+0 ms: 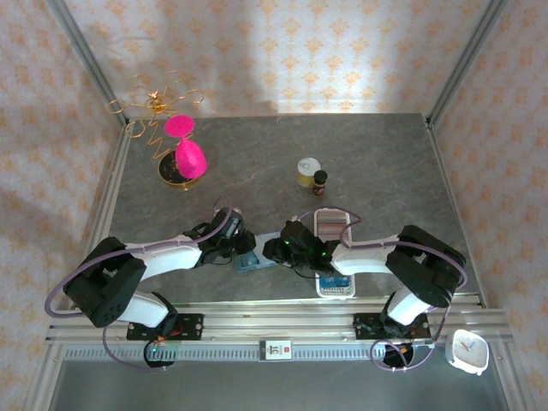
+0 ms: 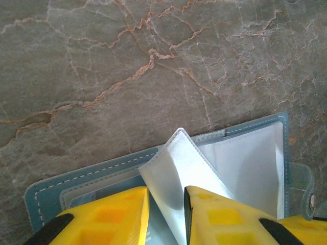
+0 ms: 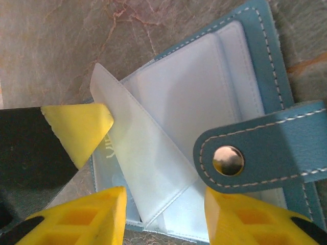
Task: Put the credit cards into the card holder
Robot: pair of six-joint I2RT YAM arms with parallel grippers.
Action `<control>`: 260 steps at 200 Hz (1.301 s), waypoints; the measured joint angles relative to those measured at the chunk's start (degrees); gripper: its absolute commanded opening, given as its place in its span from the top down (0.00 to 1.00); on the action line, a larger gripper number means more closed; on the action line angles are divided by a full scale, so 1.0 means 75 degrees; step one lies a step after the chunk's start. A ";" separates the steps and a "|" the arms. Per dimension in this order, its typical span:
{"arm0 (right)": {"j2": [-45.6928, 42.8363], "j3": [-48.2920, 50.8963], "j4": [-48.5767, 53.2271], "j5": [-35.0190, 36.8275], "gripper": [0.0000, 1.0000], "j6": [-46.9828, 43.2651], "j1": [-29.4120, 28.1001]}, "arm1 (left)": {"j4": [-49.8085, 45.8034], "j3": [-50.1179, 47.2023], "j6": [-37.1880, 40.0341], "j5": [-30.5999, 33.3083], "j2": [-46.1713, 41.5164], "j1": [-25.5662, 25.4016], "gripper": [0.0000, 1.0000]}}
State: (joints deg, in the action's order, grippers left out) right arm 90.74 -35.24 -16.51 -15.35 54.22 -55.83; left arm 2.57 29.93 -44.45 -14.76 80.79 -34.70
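Jaws of the left gripper (image 2: 166, 196) stand nearly closed, straddling a clear plastic sleeve (image 2: 176, 168) raised from the teal-blue square folding card holder (image 2: 76, 181). Jaws of the right gripper (image 3: 163, 204) stand partly open, straddling the same sleeve (image 3: 138, 153) and gripping nothing. The holder (image 1: 250, 262) lies open and flat on the grey veined table (image 2: 102, 61) between both grippers, snap tab (image 3: 265, 153) folded over the pockets. A blue credit card (image 1: 336, 282) sits at the near end of a long white tray (image 1: 330, 212), just right of the holder.
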 measured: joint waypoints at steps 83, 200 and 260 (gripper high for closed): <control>0.0219 -0.0125 -0.0335 -0.0198 0.67 0.0026 -0.0087 | 0.0038 -0.0061 -0.0003 -0.0067 -0.0117 0.0041 0.71; 0.0350 -0.0702 -0.0530 -0.0504 0.65 -0.0300 -0.0361 | -0.0475 -0.0070 -0.0087 0.0653 -0.1813 0.0230 0.41; 0.1268 -0.1215 -0.0720 -0.0982 0.53 -0.0490 -0.0484 | -0.1279 -0.0254 -0.0294 0.1693 -0.3005 0.0548 0.36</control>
State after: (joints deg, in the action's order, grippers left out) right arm 100.25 -44.36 -21.91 -22.72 50.54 -59.46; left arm -7.03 28.03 -46.65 -2.07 58.26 -30.59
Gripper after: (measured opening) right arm 0.455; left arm 0.637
